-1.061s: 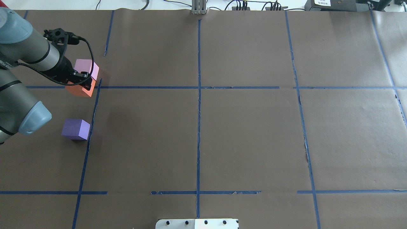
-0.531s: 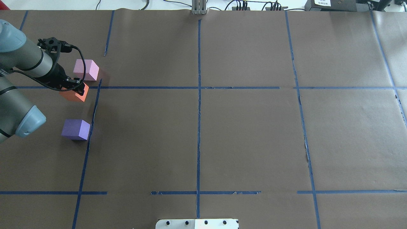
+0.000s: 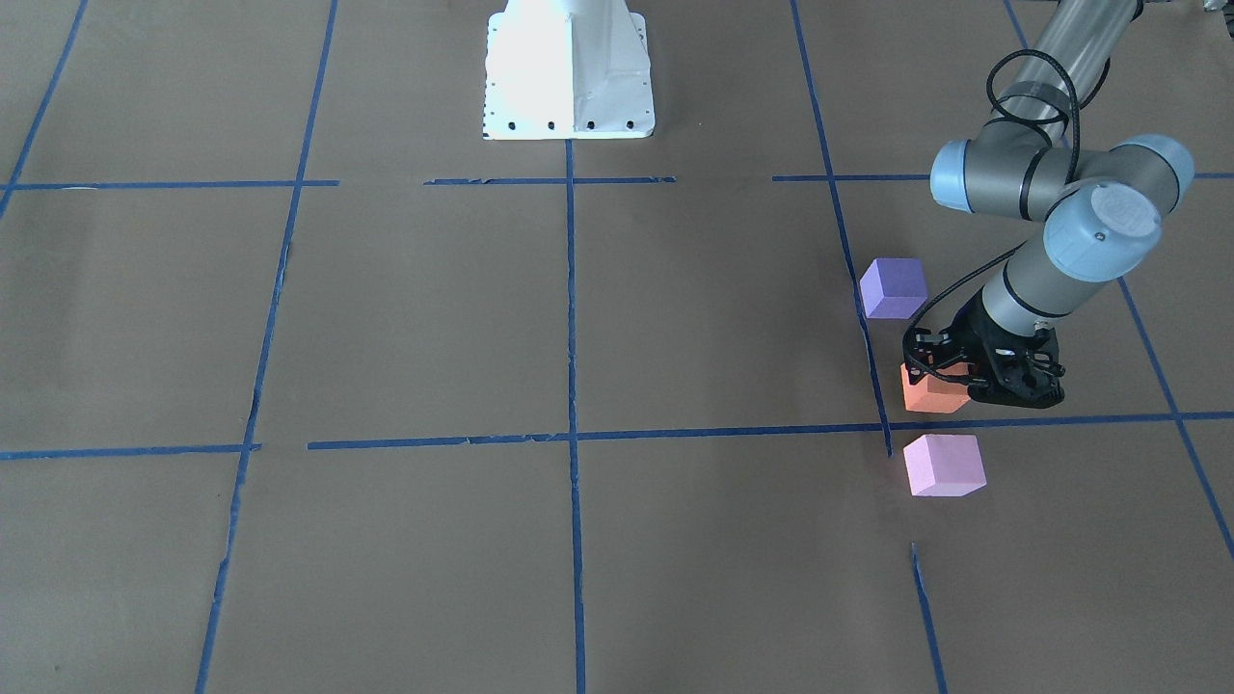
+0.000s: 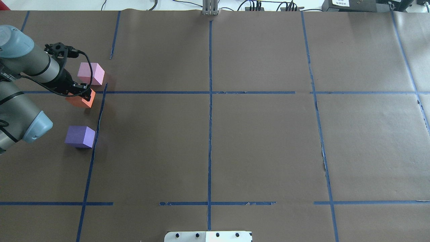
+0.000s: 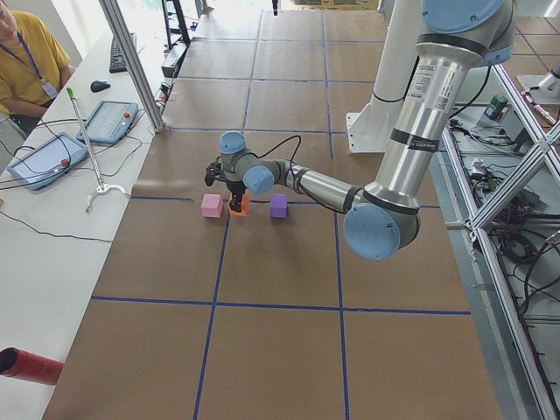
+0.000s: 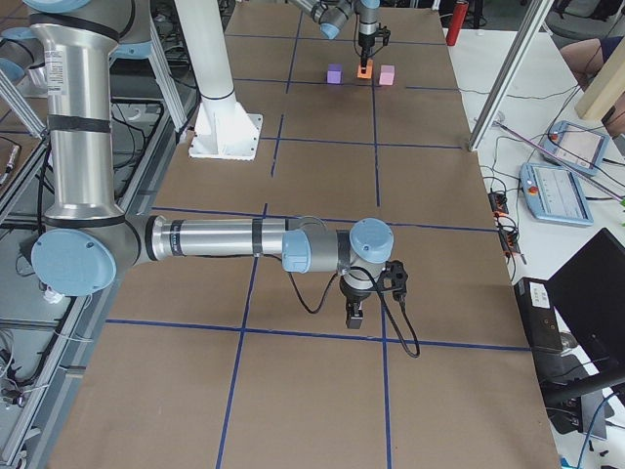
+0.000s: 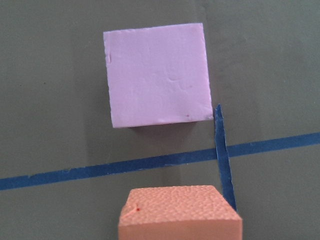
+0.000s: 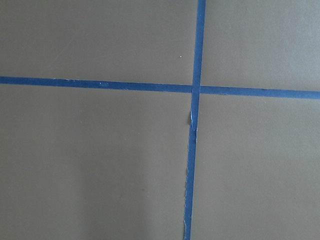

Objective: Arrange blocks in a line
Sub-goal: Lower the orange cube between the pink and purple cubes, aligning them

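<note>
Left end of the desk, toward the operators' edge. Three blocks lie close to a blue tape line (image 4: 100, 111) that runs across the desk.

- Step in hand, as I judge it: setting the middle block into the row. The left gripper (image 4: 83, 94) is pinching the orange block (image 4: 80, 102) from above, jaws pressed on its sides. The block sits low, at or just off the paper; I cannot tell which.
- Orange lies between the pink block (image 4: 90, 74) and the purple block (image 4: 80, 136), touching neither. It is nearer the pink one. Wrist view: pink dead ahead of orange, across a strip of tape.
- The three already read as a rough line beside the tape.
- Next move probably calls for seating orange flat, spreading the jaws, then lifting straight up. A sideways drag would skew the light cube or nudge pink.
- Right gripper (image 6: 355, 315) hangs over bare paper near the desk's right end, well apart from the blocks. Spread or closed, I cannot tell.
</note>
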